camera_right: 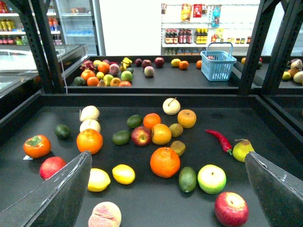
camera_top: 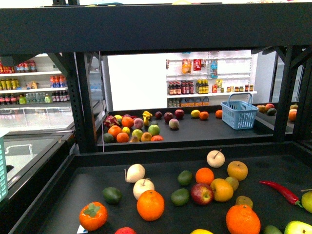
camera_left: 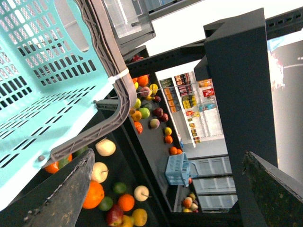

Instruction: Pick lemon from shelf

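- Pale yellow lemon (camera_right: 98, 179) lying on the black table (camera_right: 265, 118), seen in the right wrist view just beside one finger (camera_right: 57, 194) of the right hand (camera_right: 167, 153).
- Hard to tell whether lemon and finger touch.
- Right next to the lemon, a darker yellow lemon (camera_right: 123, 174).
- A little further on, a big orange (camera_right: 165, 162), about midway between the two fingers.
- Right hand spread wide apart, with nothing in it.
- Left hand (camera_left: 169, 152) spread wide apart too, with nothing between its fingers.
- Only in the right wrist view: the whole lemon, with a peach (camera_right: 104, 213) and a red apple (camera_right: 51, 166) near it.
- In the left wrist view: a light green basket (camera_left: 42, 71) up close, just beside the left hand.
- In the front view, no hand at all, and only a small bit of yellow fruit (camera_top: 201, 231) at the bottom edge, too little to tell which lemon.
- Far back in all three views, a blue basket (camera_top: 239, 113), well apart from the lemon.
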Tool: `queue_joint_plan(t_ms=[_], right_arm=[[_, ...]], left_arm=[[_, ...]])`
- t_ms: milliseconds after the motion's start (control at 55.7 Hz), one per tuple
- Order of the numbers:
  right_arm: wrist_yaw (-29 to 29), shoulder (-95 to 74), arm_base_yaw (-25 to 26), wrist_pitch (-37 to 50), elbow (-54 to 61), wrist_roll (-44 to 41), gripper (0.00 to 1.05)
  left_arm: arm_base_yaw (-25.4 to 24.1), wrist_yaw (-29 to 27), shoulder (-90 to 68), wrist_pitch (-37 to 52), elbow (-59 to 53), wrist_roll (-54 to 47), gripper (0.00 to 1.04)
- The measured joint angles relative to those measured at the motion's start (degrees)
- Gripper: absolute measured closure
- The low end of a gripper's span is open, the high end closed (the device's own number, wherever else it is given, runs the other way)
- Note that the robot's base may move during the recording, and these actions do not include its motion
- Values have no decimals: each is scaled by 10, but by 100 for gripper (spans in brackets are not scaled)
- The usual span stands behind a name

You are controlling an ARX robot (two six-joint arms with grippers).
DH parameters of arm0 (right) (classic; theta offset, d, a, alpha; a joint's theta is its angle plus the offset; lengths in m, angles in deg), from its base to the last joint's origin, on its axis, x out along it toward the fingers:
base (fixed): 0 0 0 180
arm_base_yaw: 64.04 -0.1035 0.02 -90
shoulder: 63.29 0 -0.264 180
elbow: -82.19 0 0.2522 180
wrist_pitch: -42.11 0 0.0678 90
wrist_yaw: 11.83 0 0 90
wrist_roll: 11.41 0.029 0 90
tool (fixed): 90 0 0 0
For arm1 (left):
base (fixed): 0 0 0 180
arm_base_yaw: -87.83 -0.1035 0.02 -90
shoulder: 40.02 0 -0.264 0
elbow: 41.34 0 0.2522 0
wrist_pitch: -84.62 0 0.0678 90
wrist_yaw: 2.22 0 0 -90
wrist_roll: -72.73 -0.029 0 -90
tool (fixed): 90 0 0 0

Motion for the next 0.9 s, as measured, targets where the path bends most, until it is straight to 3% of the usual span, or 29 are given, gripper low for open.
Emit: queue_joint_plan(t_ms=[413, 898], right_arm=[[0, 0, 0, 0, 0, 0, 7], [0, 0, 0, 0, 0, 0, 7]], left_arm=[[7, -42, -196, 2, 134, 73, 8], [36, -79, -319, -22, 256, 79, 8]])
